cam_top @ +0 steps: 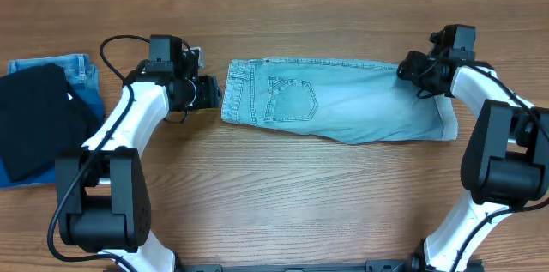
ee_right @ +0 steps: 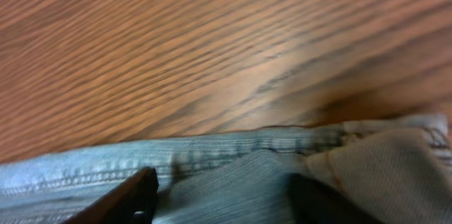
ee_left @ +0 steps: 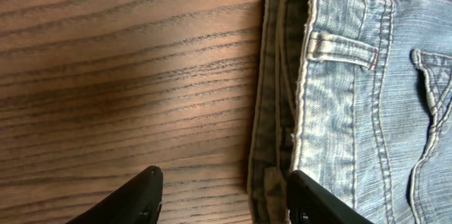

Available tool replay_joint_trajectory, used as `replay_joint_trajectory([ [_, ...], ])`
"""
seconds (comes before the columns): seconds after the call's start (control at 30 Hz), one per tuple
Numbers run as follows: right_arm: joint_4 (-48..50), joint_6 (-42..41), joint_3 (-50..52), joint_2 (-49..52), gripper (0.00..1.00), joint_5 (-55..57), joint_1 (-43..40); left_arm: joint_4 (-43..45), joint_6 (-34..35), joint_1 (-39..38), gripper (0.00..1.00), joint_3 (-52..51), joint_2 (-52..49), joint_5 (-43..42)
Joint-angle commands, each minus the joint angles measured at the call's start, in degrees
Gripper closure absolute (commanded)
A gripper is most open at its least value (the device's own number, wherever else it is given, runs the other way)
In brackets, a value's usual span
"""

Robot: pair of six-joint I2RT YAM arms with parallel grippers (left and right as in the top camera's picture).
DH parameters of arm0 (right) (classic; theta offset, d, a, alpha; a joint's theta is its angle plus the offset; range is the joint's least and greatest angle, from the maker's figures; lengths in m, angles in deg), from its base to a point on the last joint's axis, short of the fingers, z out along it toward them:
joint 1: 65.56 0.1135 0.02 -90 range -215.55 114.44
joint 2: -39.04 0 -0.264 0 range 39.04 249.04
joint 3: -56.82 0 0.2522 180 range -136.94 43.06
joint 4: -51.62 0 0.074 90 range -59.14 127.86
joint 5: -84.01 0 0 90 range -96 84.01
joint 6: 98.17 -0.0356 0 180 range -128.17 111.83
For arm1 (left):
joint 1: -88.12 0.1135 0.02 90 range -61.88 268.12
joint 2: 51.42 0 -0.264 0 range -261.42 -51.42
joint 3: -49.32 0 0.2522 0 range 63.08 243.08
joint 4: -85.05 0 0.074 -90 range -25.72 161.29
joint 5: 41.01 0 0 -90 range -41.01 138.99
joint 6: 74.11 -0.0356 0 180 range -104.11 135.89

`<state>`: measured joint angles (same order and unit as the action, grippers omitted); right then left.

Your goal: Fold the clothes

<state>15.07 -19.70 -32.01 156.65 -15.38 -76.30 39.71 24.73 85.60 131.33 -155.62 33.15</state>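
Note:
The pale light-blue denim shorts [cam_top: 343, 105] lie flat across the middle of the table, waistband to the left and hemmed legs to the right, back pocket up. My left gripper [cam_top: 213, 93] is open at the waistband's left edge. In the left wrist view [ee_left: 222, 196] one finger is over bare wood and the other over the denim [ee_left: 353, 75]. My right gripper [cam_top: 407, 70] is at the far right corner of the shorts. In the blurred right wrist view [ee_right: 222, 196] its fingers are spread with denim [ee_right: 233, 160] between them.
A black garment [cam_top: 39, 122] lies on darker blue folded jeans [cam_top: 81, 75] at the table's left edge. The wooden table [cam_top: 283, 212] extends in front of the shorts. Both arm bases stand at the near edge.

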Motion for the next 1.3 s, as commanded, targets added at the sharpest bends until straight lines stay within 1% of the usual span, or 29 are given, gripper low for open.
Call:
replay_joint_trajectory([
  [0.0,-5.62,0.00,-1.40,-1.70,0.24,0.28,-1.01,-0.13,0.39,0.24,0.40,0.48,0.07,-0.70],
  [0.03,-7.30,0.66,-2.56,-4.28,0.22,-0.15,-1.01,-0.09,0.39,0.24,0.40,0.48,0.04,-0.68],
  [0.1,-12.85,6.19,-6.67,-13.33,0.18,-1.29,-1.03,-0.13,0.37,0.24,0.40,0.48,0.04,-0.68],
  [0.13,-17.03,7.69,-8.66,-17.11,0.09,-1.11,-1.53,-0.13,0.37,0.24,0.40,0.48,0.07,-0.68],
  [0.17,-19.45,8.37,-9.09,-18.82,0.07,-1.16,-2.23,-0.11,0.37,0.24,0.40,0.48,0.07,-0.66],
  [0.2,-25.62,8.61,-9.07,-20.15,0.04,-1.22,-4.87,-0.13,0.37,0.24,0.40,0.48,0.04,-0.46],
  [0.23,-28.61,8.81,-8.70,-19.65,0.00,-1.22,-6.56,-0.15,0.37,0.24,0.40,0.48,0.04,-0.28],
  [0.3,-33.38,13.88,-6.71,-16.81,0.00,-4.70,-10.84,-0.15,0.33,0.24,0.40,0.48,0.04,-0.26],
  [0.37,-35.56,15.02,-6.25,-12.70,0.00,-5.57,-13.27,-0.15,0.33,0.24,0.40,0.48,0.04,-0.26],
  [0.5,-36.35,15.04,-6.25,-4.68,0.00,-5.73,-15.28,-0.42,0.13,0.24,0.40,0.48,0.04,-0.26],
  [0.67,-34.88,15.04,-6.25,1.55,0.00,-5.81,-15.26,-1.01,-0.09,0.24,0.40,0.48,0.04,-0.07],
  [0.7,-34.53,16.06,-6.25,2.38,0.00,-7.06,-15.26,-1.01,-0.09,0.24,0.40,0.48,0.07,-0.07],
  [0.77,-34.32,19.58,-6.25,3.15,0.01,-13.64,-15.21,-1.03,-0.09,0.24,0.40,0.48,0.04,-0.07],
  [0.8,-33.92,19.78,-6.25,3.19,0.07,-16.13,-15.13,-1.03,-0.07,0.24,0.40,0.48,0.04,-0.09],
  [0.83,-33.90,20.35,-6.25,3.19,0.24,-16.41,-14.93,-1.16,-0.07,0.24,0.40,0.48,0.04,-0.09],
  [0.87,-33.92,20.63,-6.25,3.19,0.50,-16.39,-14.71,-1.42,-0.07,0.24,0.40,0.48,0.04,-0.09],
  [0.9,-33.90,20.59,-6.25,3.19,0.59,-16.41,-14.71,-1.64,-0.07,0.24,0.40,0.48,0.04,-0.09],
  [0.93,-33.90,20.59,-6.25,3.19,0.62,-16.41,-14.71,-1.79,-0.07,0.24,0.40,0.48,0.04,-0.09],
  [0.97,-33.90,20.61,-6.25,3.19,0.69,-16.39,-14.71,-1.88,-0.07,0.24,0.40,0.48,0.07,-0.09],
  [1.0,-33.86,20.59,-6.25,3.19,0.82,-16.39,-14.71,-2.08,-0.07,0.24,0.40,0.48,0.04,-0.09],
  [1.03,-33.68,20.57,-6.25,3.19,0.88,-16.39,-14.71,-2.14,-0.07,0.24,0.40,0.48,0.04,-0.09],
  [1.1,-33.29,20.57,-6.25,3.19,0.95,-16.41,-14.71,-2.21,-0.09,0.24,0.40,0.48,0.04,-0.07],
  [1.13,-33.07,20.57,-6.25,3.19,0.96,-16.41,-14.71,-2.29,-0.07,0.24,0.40,0.48,0.04,-0.09],
  [1.27,-33.35,20.09,-6.56,3.15,0.96,-16.44,-14.71,-2.32,-0.09,0.24,0.40,0.48,0.07,-0.07],
])
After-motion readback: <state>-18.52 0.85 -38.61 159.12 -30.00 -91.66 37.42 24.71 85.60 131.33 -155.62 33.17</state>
